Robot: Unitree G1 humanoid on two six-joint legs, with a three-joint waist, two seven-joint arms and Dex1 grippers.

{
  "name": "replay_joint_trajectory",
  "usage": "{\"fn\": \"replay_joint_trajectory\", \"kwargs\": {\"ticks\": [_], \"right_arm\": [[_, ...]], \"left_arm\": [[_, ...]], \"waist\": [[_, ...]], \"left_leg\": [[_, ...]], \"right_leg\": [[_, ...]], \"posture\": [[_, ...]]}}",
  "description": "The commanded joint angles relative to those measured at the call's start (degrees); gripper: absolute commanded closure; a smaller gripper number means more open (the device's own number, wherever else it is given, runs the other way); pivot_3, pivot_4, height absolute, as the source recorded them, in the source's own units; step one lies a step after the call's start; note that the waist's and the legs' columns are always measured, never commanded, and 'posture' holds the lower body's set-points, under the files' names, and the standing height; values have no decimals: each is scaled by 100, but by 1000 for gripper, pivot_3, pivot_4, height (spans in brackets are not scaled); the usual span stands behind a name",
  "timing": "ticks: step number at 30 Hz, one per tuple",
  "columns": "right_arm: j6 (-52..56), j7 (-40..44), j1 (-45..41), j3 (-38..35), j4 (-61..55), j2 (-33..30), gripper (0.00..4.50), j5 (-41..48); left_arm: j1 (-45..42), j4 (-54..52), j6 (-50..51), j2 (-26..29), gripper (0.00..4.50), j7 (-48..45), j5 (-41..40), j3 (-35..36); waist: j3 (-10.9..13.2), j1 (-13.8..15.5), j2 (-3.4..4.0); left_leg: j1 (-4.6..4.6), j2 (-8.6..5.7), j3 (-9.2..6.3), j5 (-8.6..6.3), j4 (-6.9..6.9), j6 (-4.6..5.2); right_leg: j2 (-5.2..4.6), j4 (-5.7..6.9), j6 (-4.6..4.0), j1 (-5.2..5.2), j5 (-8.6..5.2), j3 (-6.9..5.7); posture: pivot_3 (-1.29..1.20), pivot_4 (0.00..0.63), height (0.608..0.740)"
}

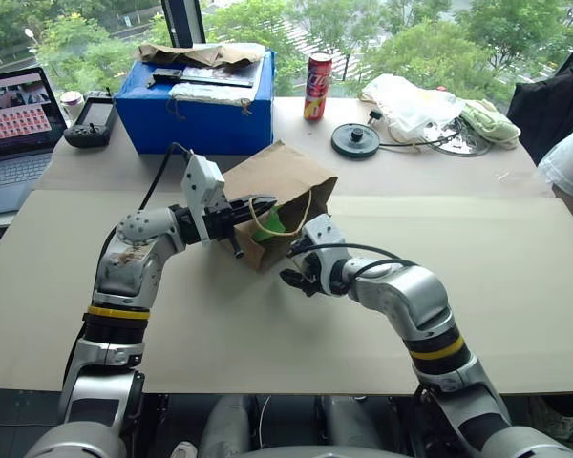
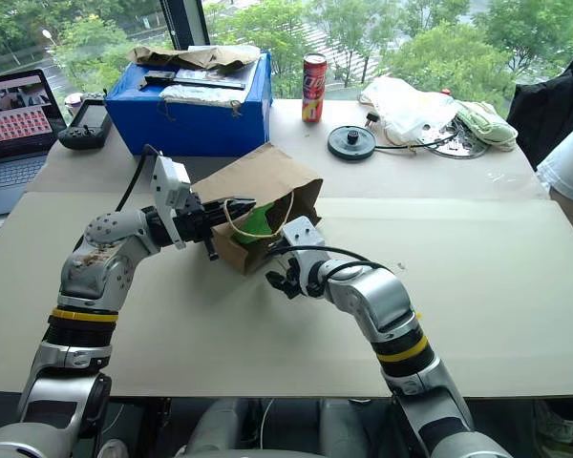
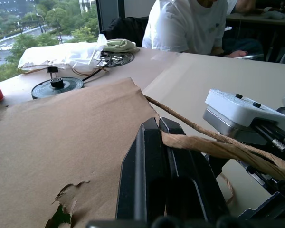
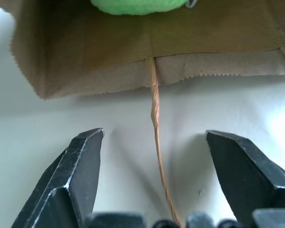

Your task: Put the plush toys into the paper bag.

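One green plush toy [image 2: 258, 224] sits inside the paper bag [image 2: 258, 191]; left gripper [image 2: 231, 212] pinches the bag's rim at its 9 o'clock so the mouth stays open; right gripper [image 4: 154, 183] hangs wide, empty, at 6 o'clock.

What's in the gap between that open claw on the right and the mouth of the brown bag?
In the right wrist view, a twine handle runs from the paper bag down between the right gripper's open fingers, over bare tabletop. Nothing else lies there.

Left fingers [image 1: 251, 215] pinch paper bag [image 1: 279, 191] rim; green plush toy [image 1: 272, 225] inside.
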Motion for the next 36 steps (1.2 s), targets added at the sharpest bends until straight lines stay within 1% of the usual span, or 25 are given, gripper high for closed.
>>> {"fn": "replay_joint_trajectory", "kwargs": {"ticks": [1,3,5,8,12,17,19,22,26,28,30,33,36], "right_arm": [[-161,107,26,96,83,81,2082,-109],[-179,140,44,88,93,92,2683,-148],[-182,166,58,76,91,78,3451,-191],[-189,189,72,-4,40,88,4435,-224],[-326,254,77,-216,-122,121,4435,-219],[-403,353,-19,-628,-621,-204,4435,-248],[-316,454,-45,-843,-988,-446,4435,-177],[-171,952,-176,-1450,-1717,-1179,4435,135],[11,1308,-412,-2004,-2115,-1663,4435,583],[-60,1524,-543,-2045,-2344,-2094,4435,632],[7,1505,-703,-2021,-2361,-2295,4435,611],[177,1388,-820,-1935,-2391,-2219,4435,701],[267,1259,-770,-1638,-2451,-2124,4435,665]], "left_arm": [[-100,-90,-76,48,4500,-9,-27,71],[-100,-88,-78,49,4500,-6,-25,74],[-100,-88,-78,49,4500,-2,-24,76],[-99,-89,-81,46,4500,5,-23,78],[-107,-84,-94,27,4500,11,-24,73],[-166,-56,-118,-41,4500,27,-50,75],[-266,18,-147,-132,4500,40,-78,78],[-695,275,-230,-442,4500,28,-119,18],[-1117,620,-354,-777,4500,-28,-117,-16],[-1362,877,-531,-1063,4500,-49,-84,-78],[-1424,1072,-669,-1280,4500,-104,-51,-139],[-1313,1379,-920,-1408,4500,-255,89,-259],[-1313,1735,-1172,-1371,4500,-396,228,-303]], "waist": [[0,-3,0],[0,-5,0],[0,-7,0],[0,-2,0],[0,10,0],[0,38,0],[0,60,0],[3,116,2],[3,130,1],[3,126,1],[3,107,1],[3,53,1],[3,32,1]], "left_leg": [[0,0,0,0,0,0],[0,1,0,0,0,0],[0,3,0,0,-1,0],[-2,3,0,0,-3,0],[-3,2,0,0,-3,0],[-7,0,1,0,-2,0],[-8,0,0,0,-2,0],[-15,-4,-2,0,0,0],[-17,-13,-2,-2,2,4],[-16,-10,-3,-3,0,5],[-15,-9,-5,-4,-1,7],[-13,-8,-4,-5,-2,8],[-13,-5,-4,-4,-1,8]], "right_leg": [[0,0,0,-1,0,0],[1,1,0,-1,0,0],[4,0,0,-3,0,1],[4,-1,0,-3,0,0],[2,-4,0,-2,0,0],[-1,-7,0,-4,0,0],[-4,-9,0,-3,0,-2],[-12,-12,2,-3,0,-8],[-12,-20,6,-1,1,-5],[-6,-20,5,-1,1,-5],[-1,-21,5,-1,1,-4],[2,-20,4,-2,0,2],[4,-18,4,-4,1,4]], "posture": [[0,150,739],[0,150,739],[0,150,739],[0,150,739],[0,150,739],[0,150,739],[0,150,739],[0,150,739],[0,150,739],[0,150,739],[0,150,739],[0,150,739],[0,150,739]]}}
